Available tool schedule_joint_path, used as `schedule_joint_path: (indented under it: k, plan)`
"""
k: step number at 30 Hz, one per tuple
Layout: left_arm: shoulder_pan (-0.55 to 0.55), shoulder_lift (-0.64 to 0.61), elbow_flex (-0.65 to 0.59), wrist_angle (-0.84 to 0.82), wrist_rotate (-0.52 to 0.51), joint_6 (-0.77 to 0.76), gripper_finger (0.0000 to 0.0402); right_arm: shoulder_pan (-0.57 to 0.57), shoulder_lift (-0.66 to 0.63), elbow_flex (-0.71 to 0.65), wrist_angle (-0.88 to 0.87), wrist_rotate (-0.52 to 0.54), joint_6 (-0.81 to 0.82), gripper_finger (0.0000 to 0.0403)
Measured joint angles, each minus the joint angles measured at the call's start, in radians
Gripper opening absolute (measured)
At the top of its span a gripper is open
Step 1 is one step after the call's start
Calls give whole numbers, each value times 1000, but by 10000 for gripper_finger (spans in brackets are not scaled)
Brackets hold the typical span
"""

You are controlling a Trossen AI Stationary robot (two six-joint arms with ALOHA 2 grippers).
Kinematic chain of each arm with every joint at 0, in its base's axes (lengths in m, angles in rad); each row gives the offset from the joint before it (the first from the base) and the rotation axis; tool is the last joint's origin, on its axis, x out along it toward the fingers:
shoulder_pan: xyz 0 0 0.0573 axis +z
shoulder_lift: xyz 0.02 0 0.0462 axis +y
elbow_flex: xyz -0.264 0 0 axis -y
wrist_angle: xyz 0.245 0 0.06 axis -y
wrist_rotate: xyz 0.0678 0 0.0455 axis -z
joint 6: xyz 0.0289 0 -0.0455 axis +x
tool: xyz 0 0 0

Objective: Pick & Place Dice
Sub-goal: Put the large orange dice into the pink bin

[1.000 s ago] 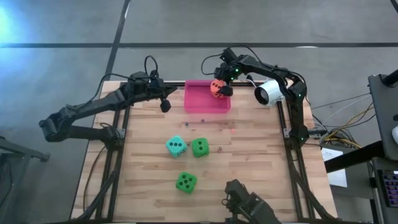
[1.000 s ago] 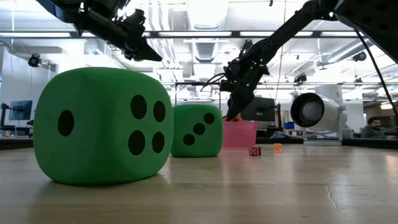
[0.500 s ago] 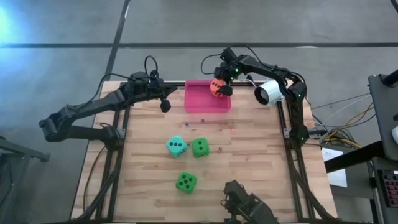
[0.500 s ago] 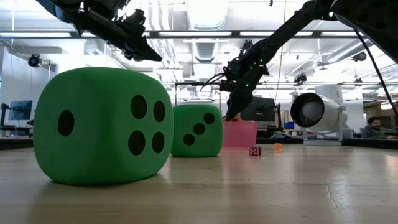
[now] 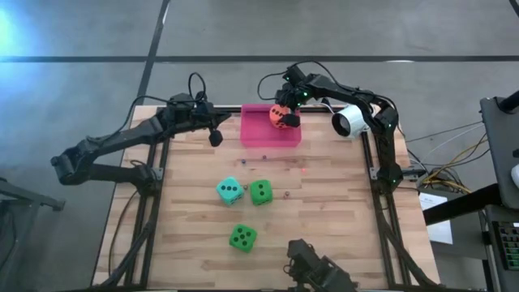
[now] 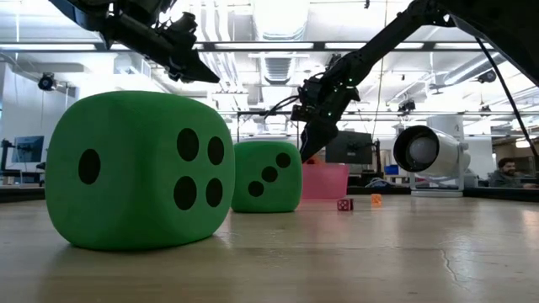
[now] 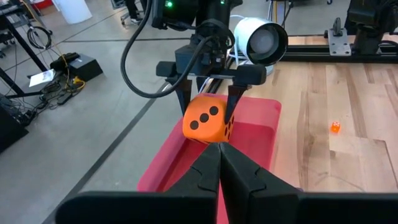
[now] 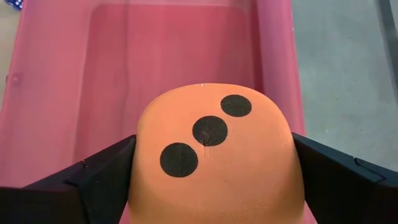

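Orange die (image 7: 206,121) gripped between fingers of right end effector (image 5: 283,116), held above pink tray (image 5: 258,135) at table's far edge. Teal die (image 5: 229,191), two green dice (image 5: 260,192) on table (image 5: 324,211). Left end effector (image 5: 215,137) clenched, empty, beside tray.

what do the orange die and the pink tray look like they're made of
Orange die: probably soft foam, matte; rounded corners, faintly pitted skin, flat printed-looking pips. It sits between the right gripper's fingers.
Pink tray: likely thin moulded plastic, smooth and slightly translucent; rounded corners, raised rim, soft sheen.
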Motion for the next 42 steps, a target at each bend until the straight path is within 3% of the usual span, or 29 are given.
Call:
schedule_joint_path:
  k: [13, 28, 33, 42]
  plan:
    - [0, 0, 0, 0, 0, 3, 14, -1, -23, 5, -8, 5, -26, 378]
    - [-1, 12, 0, 4, 0, -44, 15, -3, -158, -52, -1, -10, -23, 379]
    - [-1, 94, 33, 63, 1, -53, 15, -3, -194, -67, 28, -56, -23, 379]
    - [2, 383, 223, 176, 2, -50, 10, 4, -196, -84, 98, -127, -19, 380]
